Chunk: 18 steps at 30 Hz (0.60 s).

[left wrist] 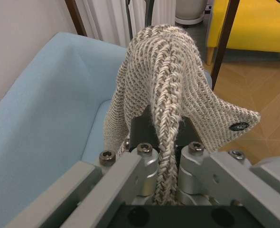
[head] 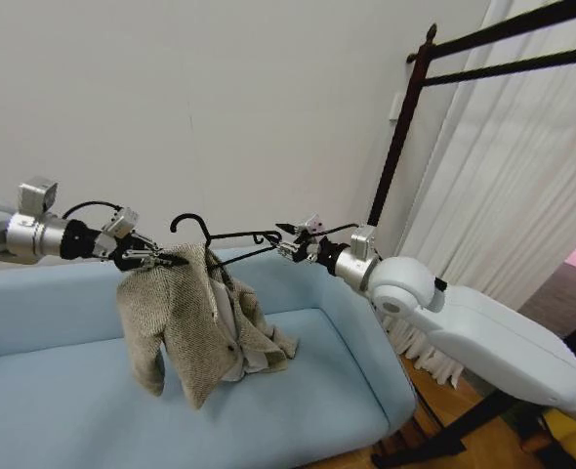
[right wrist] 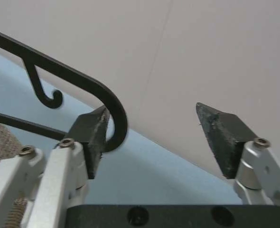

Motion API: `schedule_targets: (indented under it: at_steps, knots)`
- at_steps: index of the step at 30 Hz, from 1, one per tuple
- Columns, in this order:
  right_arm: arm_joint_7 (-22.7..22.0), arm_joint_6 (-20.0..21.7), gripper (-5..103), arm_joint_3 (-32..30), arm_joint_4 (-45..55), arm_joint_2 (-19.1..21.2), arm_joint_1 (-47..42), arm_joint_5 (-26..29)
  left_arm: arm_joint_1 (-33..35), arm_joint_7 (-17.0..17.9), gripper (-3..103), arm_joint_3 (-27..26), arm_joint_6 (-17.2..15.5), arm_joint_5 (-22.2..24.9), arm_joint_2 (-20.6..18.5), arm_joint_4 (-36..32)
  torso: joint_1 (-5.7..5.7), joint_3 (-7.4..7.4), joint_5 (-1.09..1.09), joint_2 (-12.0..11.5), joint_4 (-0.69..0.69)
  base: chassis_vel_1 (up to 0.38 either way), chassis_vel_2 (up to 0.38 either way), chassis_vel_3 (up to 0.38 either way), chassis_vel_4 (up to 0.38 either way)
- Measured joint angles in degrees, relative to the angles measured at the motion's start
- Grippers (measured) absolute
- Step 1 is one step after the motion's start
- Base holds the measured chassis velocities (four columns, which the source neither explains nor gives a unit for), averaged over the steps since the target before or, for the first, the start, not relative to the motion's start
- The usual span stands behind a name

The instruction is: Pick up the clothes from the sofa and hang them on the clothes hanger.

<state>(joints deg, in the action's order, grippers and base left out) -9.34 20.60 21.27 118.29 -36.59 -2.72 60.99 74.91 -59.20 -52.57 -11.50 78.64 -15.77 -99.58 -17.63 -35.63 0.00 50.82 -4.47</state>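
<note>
Left jaws: my left gripper [head: 151,259] is pinching a thick fold of the knitted cardigan [head: 195,322] at its shoulder, with the jaws pressed onto the wool. I cannot tell whether the hanger's left end is also inside that pinch.
Right jaws: my right gripper [right wrist: 154,116] is standing spread. The curled right end of the black hanger [right wrist: 73,76] is lying against one pad, and the other pad is well apart from it, so nothing is being clamped there.
Clothes: the cardigan is hanging from the hanger's left arm and from my left grip, out over the seat of the sofa [head: 298,391]. Its hem is drooping low, and I cannot tell whether it is touching the cushion. The hanger's right arm is showing bare.
Step in hand: I am judging this as dressing the hanger, with the garment lifted but sitting on one side only.
Next move: it is calling for my right jaws to open wider and draw back from the bare end. The loose shoulder then needs drawing over that arm before anything is carried to the rail.
Around: the dark clothes rack [head: 397,137] is standing far right, beside the white curtain [head: 503,195], with its top bars high above the hanger's hook. A yellow chair [left wrist: 263,23] is sitting on the wooden floor past the sofa's end.
In the way: my own right forearm is lying between the hanger and the rack, and the rail is looking like a high reach. The one-sided load is likely to tip the hanger.
</note>
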Motion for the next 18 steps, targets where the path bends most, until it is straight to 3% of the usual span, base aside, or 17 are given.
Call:
schedule_targets:
  at_steps: [3, 6, 8, 11, 18]
  knots:
    - [-0.49, 0.28, 67, -0.66, 0.23, 0.49, -0.85, 0.31, -0.02, -0.06, 3, 0.0, 0.06, -0.02, 0.08, 0.23, 0.0, 0.0, 0.0, 0.0, 0.0, 0.0, 0.0, 0.0, 0.0]
    - [-0.7, 0.59, 84, -2.06, 0.68, 1.79, -3.27, 0.4, -0.04, -0.33, 3, 0.01, 0.29, -0.05, 0.09, 0.58, 0.0, 0.0, 0.0, 0.0, 0.01, 0.0, 0.0, 0.0, 0.0]
    - [-0.71, 0.64, 84, -2.29, 0.77, 2.03, -3.84, 0.41, -0.05, -0.34, 3, 0.01, 0.33, -0.06, 0.09, 0.61, 0.0, 0.0, 0.0, 0.0, 0.01, 0.0, 0.0, 0.0, 0.0]
    - [-0.83, 1.23, 97, -4.05, 2.25, 2.83, -8.14, 0.76, -0.12, -0.41, 3, 0.01, 0.58, -0.07, 0.46, 0.71, 0.0, 0.0, 0.0, 0.0, -0.01, 0.0, 0.0, 0.0, 0.0]
    - [-2.87, 2.27, 100, -5.08, 6.96, 1.41, -15.01, 2.06, -0.24, -0.46, 3, 0.02, 0.89, -0.14, 1.01, 1.15, 0.0, 0.0, 0.0, 0.0, 0.01, 0.0, 0.0, 0.0, 0.0]
